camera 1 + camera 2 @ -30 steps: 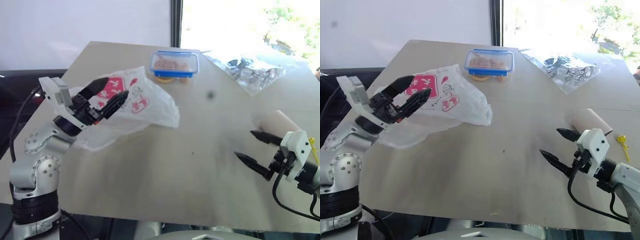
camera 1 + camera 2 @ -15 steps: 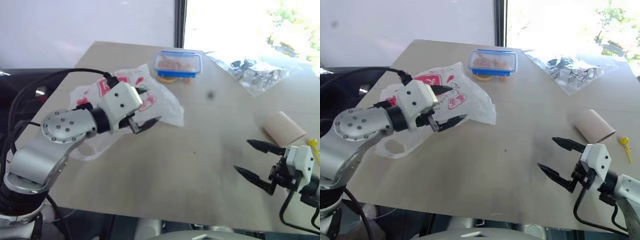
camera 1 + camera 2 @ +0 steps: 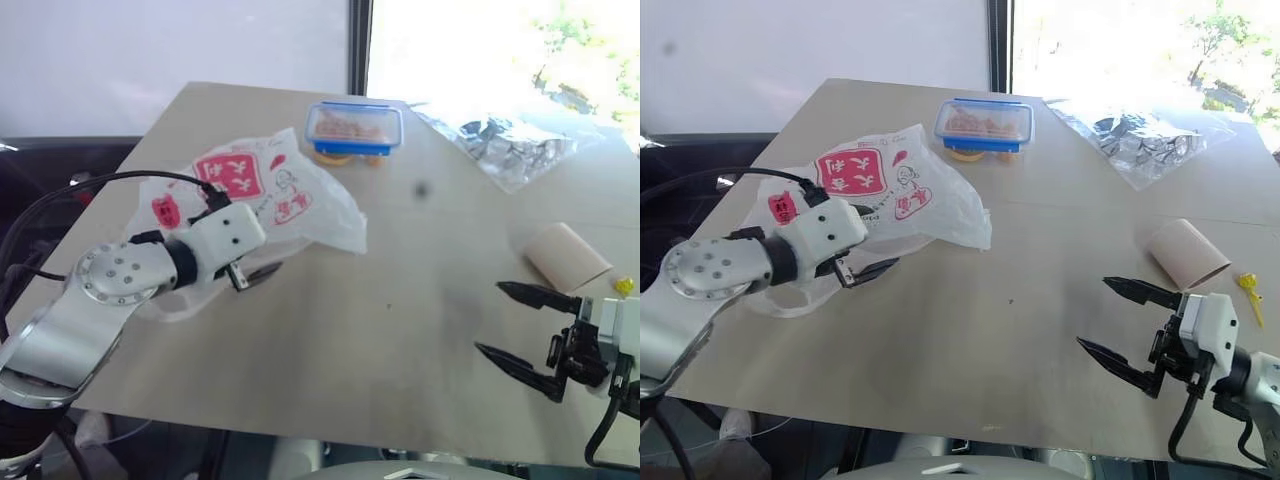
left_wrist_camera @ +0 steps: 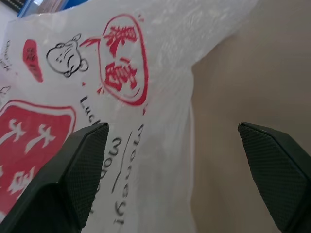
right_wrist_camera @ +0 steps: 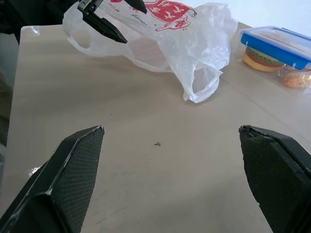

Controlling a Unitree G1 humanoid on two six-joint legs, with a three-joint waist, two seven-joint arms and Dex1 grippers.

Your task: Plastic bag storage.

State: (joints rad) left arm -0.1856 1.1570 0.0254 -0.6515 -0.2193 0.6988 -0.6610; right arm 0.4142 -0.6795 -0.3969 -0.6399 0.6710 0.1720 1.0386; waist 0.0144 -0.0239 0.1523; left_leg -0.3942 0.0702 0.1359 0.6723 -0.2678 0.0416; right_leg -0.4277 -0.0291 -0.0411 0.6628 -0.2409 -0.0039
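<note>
A pale wooden counter (image 3: 970, 340) fills the scene, backed by a grey wall and a bright window. Taking the plastic bag (image 3: 902, 195) as our marker: it lies crumpled on the counter's left half, white with red squares and cartoon figures. The left gripper (image 3: 868, 270) is right at the bag's near edge, fingers spread wide, one over the plastic, gripping nothing. Just beyond the bag's far corner sits a blue-lidded box (image 3: 983, 124) of food. Further right of the bag, at the far edge, a clear bag of silvery foil pieces (image 3: 1145, 140). Well to the bag's right, a brown cardboard tube (image 3: 1185, 254) lies on its side, a small yellow item (image 3: 1247, 284) next to it. Near the front, well clear of the bag, the right gripper (image 3: 1122, 323) hangs over bare counter, fingers wide apart and empty.
</note>
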